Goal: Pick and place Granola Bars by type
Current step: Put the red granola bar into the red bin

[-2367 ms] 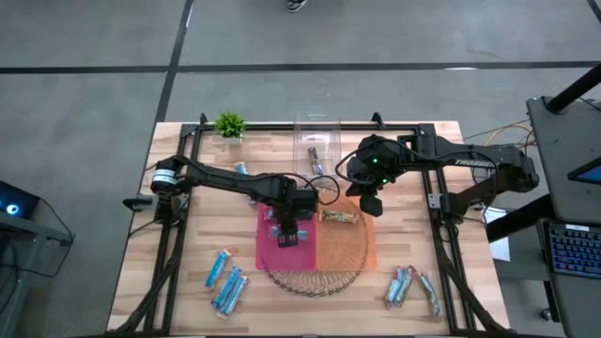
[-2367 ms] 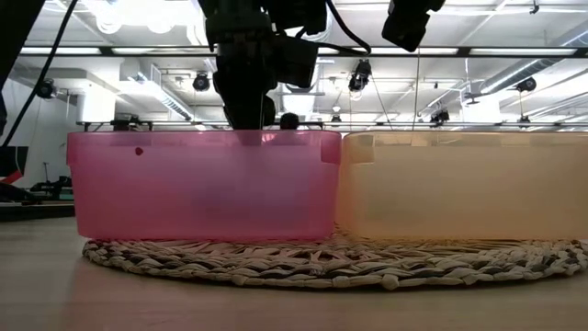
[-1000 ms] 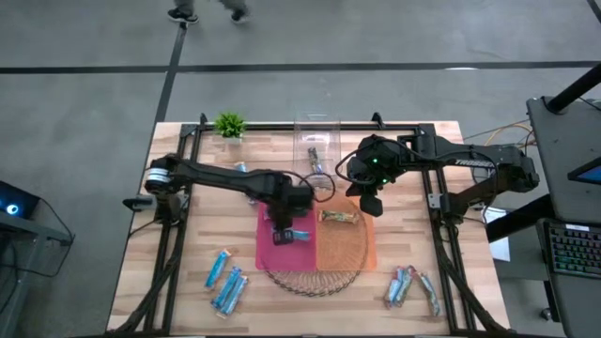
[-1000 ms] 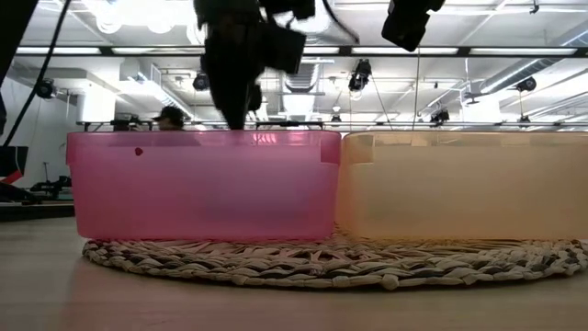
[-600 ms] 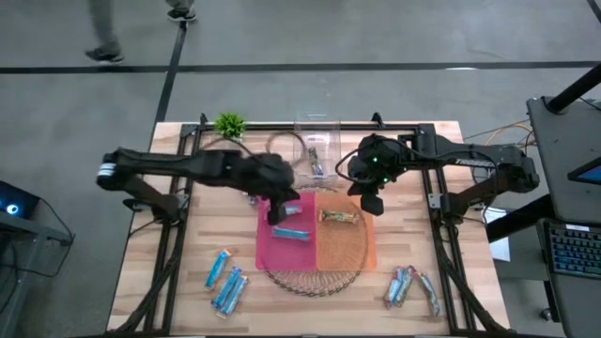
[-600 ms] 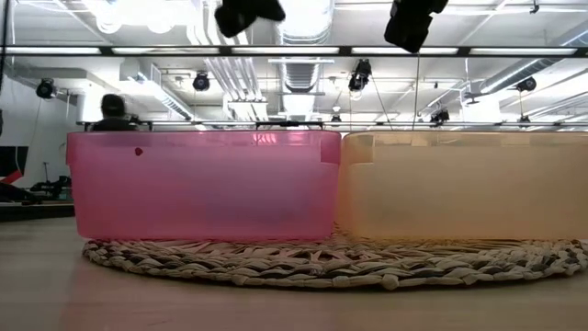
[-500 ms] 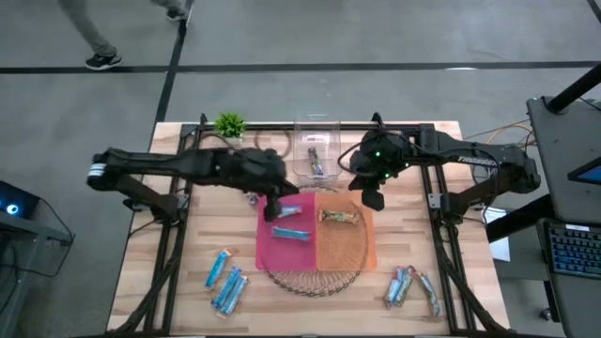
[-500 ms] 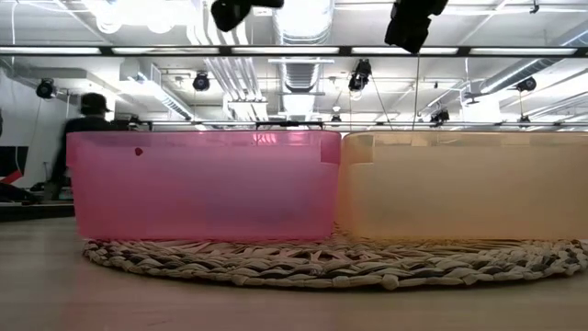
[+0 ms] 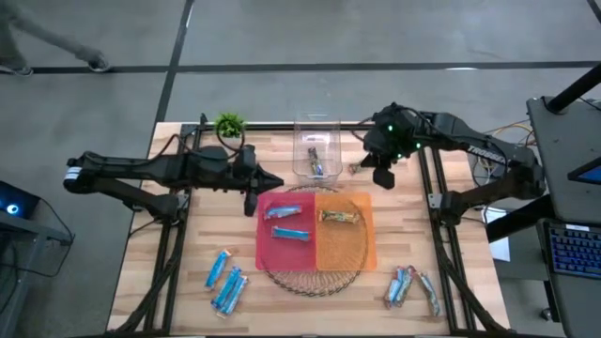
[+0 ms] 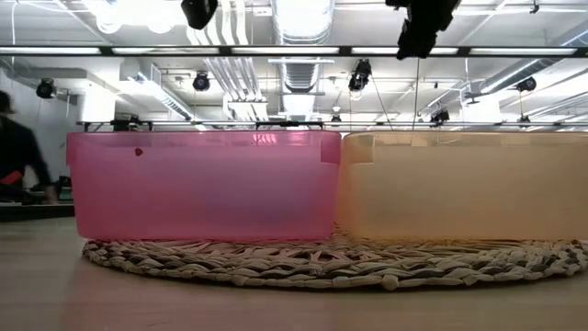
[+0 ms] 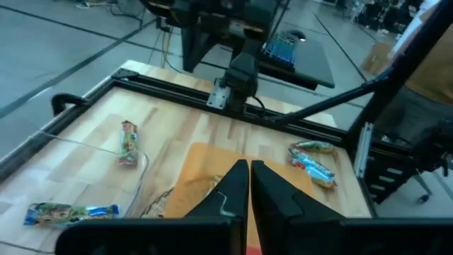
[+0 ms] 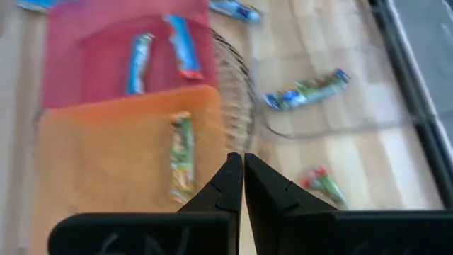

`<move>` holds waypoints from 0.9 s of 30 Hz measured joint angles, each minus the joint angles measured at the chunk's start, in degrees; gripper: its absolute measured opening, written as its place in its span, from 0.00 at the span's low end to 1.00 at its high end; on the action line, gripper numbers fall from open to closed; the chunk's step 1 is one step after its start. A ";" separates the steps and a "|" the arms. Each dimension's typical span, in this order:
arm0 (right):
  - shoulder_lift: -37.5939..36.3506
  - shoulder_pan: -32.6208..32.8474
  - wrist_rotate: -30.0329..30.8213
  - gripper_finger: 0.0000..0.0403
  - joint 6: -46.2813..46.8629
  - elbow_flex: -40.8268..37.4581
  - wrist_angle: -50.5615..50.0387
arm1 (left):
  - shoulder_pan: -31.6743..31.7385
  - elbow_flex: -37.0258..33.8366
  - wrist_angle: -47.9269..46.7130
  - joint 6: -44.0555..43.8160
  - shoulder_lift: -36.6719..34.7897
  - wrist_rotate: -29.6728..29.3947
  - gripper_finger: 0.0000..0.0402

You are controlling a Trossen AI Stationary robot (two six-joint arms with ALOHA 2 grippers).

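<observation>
Two light blue Granola Bars [image 9: 285,212] [image 9: 291,235] lie flat in the pink bin [image 9: 266,246]. A brown-green one [image 9: 340,217] lies in the orange bin [image 9: 364,252]. More bars lie on the table at the near left [image 9: 225,280] and near right [image 9: 410,286], and one lies by the clear bin [image 9: 359,169]. My left gripper [image 9: 255,184] hangs shut and empty above the table, just left of the pink bin's far corner. My right gripper [image 9: 383,175] is shut and empty too, high over the far right of the table [image 10: 419,28].
Both bins stand side by side on a round woven mat [image 10: 322,262]. A clear bin [image 9: 315,155] holding a bar stands at the far middle, and a small green plant [image 9: 229,124] at the far left. A black frame rail [image 9: 432,202] runs along the table's sides.
My left gripper has risen out of the pink bin and drawn back toward the table's left and far edge, leaving a blue bar lying in the bin. My right gripper has moved from over the orange bin toward the far edge.
</observation>
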 joint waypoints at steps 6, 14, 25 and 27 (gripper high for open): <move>0.06 -8.71 -0.06 0.02 -8.20 0.00 -2.45 | 0.01 -0.11 0.09 0.31 -1.29 -4.69 0.00; 0.11 -17.03 -0.11 0.02 -17.80 0.00 -2.16 | 0.02 -0.11 0.07 0.26 -1.40 -5.56 0.00; 0.15 -23.56 -0.07 0.02 -38.69 -3.73 -1.39 | 0.02 -0.11 0.05 0.33 -1.38 -9.92 0.00; 0.50 -24.39 -0.06 0.02 -41.41 -4.50 -1.29 | 0.04 -0.11 0.04 0.33 -1.38 -10.23 0.00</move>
